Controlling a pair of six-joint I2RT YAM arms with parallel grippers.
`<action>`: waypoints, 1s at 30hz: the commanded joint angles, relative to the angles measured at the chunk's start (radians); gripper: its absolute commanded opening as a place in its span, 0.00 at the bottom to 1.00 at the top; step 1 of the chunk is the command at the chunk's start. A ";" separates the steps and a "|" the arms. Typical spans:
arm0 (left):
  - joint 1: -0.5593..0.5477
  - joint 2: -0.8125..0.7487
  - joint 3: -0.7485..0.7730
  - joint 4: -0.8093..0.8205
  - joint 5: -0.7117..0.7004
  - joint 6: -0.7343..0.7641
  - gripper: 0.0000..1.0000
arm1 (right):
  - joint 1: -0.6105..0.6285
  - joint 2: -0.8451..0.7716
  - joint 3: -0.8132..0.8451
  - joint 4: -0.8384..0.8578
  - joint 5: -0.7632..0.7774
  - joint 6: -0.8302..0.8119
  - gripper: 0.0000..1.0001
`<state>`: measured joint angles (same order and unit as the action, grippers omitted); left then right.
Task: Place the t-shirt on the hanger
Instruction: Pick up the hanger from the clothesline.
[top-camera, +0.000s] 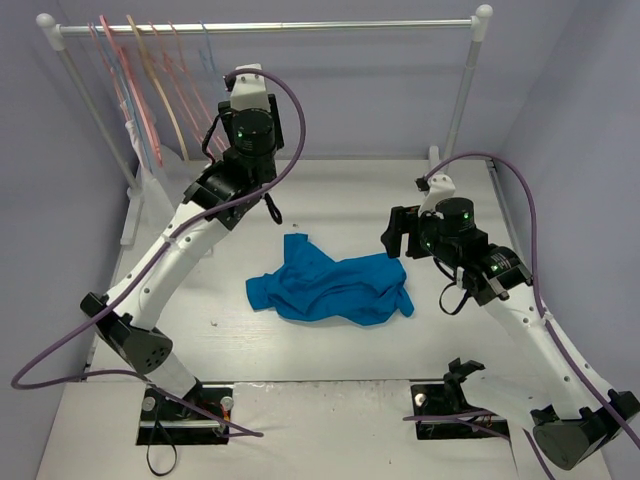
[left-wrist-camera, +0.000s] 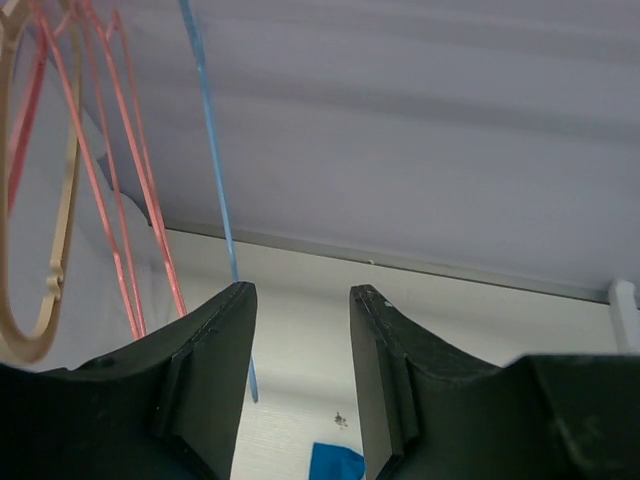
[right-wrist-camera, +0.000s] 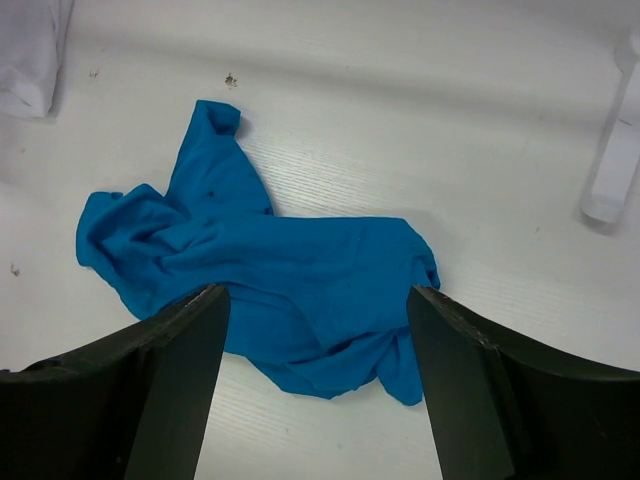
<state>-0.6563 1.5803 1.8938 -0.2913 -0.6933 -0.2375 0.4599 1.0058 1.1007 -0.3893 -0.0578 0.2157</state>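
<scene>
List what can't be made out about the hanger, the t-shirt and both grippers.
- Hanger: the left wrist view shows the blue one only as a thin wire. The top edge cuts off its hook, and the left gripper hides part of its lower run. In the top view it is too thin to trace.
- Contact: whether the left gripper touches the hanger cannot be told.
- T-shirt: it is crumpled, so collar and sleeves are indistinct. In the right wrist view the right gripper hides a little of its near edge.
</scene>
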 joint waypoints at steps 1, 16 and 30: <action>0.027 -0.002 0.050 0.132 -0.057 0.081 0.42 | 0.006 -0.003 0.004 0.043 -0.011 0.001 0.73; 0.231 0.109 0.139 -0.058 0.075 -0.072 0.42 | 0.006 0.028 -0.005 0.066 -0.019 -0.033 0.75; 0.267 0.188 0.198 -0.094 0.153 -0.075 0.38 | 0.006 0.059 -0.022 0.089 -0.019 -0.035 0.75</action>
<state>-0.3981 1.7935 2.0262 -0.4095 -0.5468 -0.3016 0.4599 1.0550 1.0733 -0.3656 -0.0685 0.1921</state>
